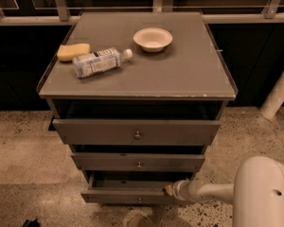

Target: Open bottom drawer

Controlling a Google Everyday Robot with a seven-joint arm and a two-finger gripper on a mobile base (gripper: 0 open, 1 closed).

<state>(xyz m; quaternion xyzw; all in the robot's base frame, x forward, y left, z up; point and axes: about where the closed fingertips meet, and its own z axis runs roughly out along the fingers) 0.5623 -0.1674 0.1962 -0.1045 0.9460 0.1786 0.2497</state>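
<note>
Where the cabinet meets the speckled floor (19, 145), the bottom drawer (113, 196) stands partly pulled out, with a small knob (139, 200) at centre front. Claw (169, 189): at the upper right edge of that drawer's front, on a white arm (203, 191) entering from the right; whether spread or closed cannot be told. Surface (180, 74): white bowl (153, 39); bottle (98, 63) lying on its side; yellow sponge (73, 51) just beside it.
</note>
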